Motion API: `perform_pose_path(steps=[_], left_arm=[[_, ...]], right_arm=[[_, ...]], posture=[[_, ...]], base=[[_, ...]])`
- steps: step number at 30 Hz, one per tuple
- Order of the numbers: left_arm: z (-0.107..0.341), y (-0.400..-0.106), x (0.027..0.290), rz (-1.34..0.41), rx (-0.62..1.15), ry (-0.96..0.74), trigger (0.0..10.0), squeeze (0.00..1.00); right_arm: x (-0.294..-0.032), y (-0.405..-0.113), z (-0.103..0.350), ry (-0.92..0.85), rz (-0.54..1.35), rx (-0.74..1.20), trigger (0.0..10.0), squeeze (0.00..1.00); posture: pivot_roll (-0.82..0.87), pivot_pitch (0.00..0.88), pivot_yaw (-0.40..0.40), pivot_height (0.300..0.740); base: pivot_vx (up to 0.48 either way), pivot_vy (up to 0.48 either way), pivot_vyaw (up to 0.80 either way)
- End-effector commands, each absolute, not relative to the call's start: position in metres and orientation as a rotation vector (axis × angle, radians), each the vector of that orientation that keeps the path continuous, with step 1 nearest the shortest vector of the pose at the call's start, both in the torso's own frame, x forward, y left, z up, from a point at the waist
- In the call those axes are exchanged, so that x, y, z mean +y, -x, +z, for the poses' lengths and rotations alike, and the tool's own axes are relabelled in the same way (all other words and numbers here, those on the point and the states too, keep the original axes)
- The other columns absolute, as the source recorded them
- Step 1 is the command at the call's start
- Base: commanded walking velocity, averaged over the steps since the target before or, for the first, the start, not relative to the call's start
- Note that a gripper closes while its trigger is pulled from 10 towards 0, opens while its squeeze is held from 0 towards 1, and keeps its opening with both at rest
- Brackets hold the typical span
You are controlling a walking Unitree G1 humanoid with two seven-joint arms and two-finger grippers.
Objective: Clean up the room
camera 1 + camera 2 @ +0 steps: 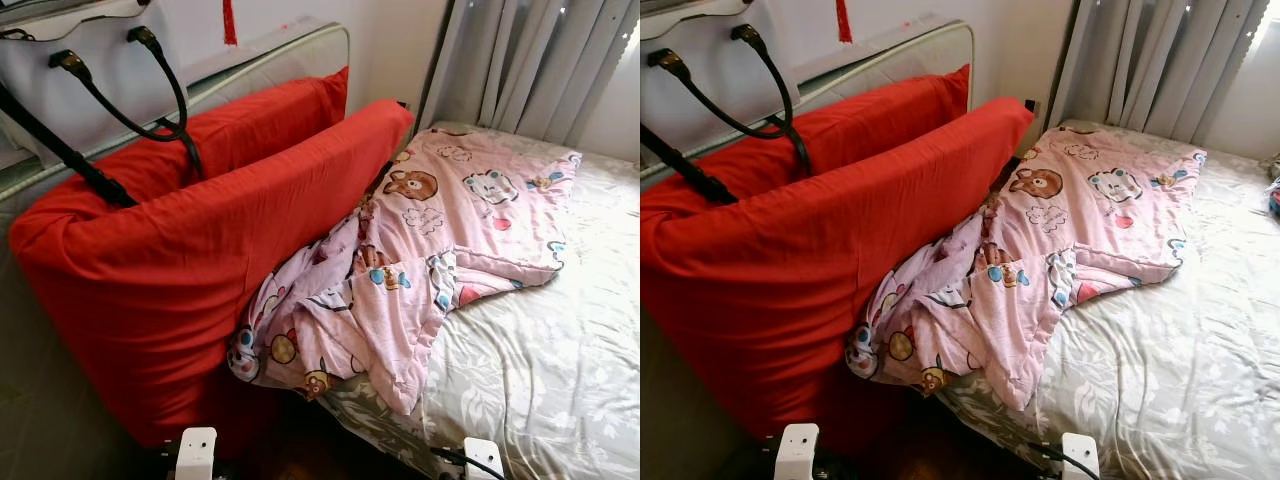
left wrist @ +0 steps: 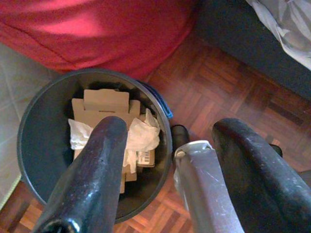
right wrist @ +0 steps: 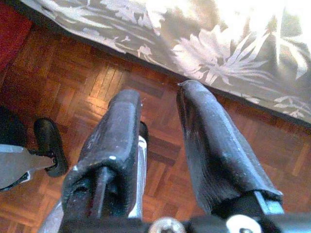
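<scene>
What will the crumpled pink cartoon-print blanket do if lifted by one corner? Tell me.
The pink cartoon-print blanket looks thin and floppy, so it would likely drape and trail. It probably weighs little. Its bunched end hangs off the bed beside the red cushion and may snag.

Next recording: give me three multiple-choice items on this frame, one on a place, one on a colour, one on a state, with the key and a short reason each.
1. Where does the pink blanket lie?
A. On the bed, bunched against the cushions
B. On the floor
C. In the bin

2. What colour are the two big cushions standing at the head of the bed?
A. Blue
B. Red
C. White

3. What is the state of the bin under the left gripper?
A. Tipped over
B. Covered by a lid
C. Upright and open, holding cardboard and crumpled paper

Key: 1 A, the blanket spreads over the sheet and its bunched end meets the cushions. 2 B, both cushions are plain red. 3 C, the left wrist view looks straight down into the open bin at its contents.
</scene>
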State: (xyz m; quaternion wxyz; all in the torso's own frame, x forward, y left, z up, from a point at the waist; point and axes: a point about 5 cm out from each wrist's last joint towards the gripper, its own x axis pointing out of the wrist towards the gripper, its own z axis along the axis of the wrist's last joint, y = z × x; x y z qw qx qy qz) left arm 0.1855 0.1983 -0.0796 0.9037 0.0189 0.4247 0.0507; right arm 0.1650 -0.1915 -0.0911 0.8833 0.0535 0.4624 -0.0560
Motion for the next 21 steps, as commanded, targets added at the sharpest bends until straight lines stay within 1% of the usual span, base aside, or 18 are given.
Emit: perform_pose_path(steps=[1, 21], left_arm=[[-0.0798, -0.1839, 0.2021, 0.107, 0.882, -0.046, 10.0, 0.00], [-0.0800, -0.1843, 0.2003, 0.099, 0.884, -0.051, 10.0, 0.00]], right_arm=[[-0.1926, -0.1644, -0.0911, -0.115, -0.124, 0.960, 10.0, 0.00], [-0.1926, -0.1648, -0.0908, -0.107, -0.117, 0.956, 10.0, 0.00]], posture=[[-0.01, 0.000, -0.039, 0.714], [-0.01, 0.000, -0.040, 0.714]], base=[[0.000, 0.000, 0.00], [0.000, 0.000, 0.00]])
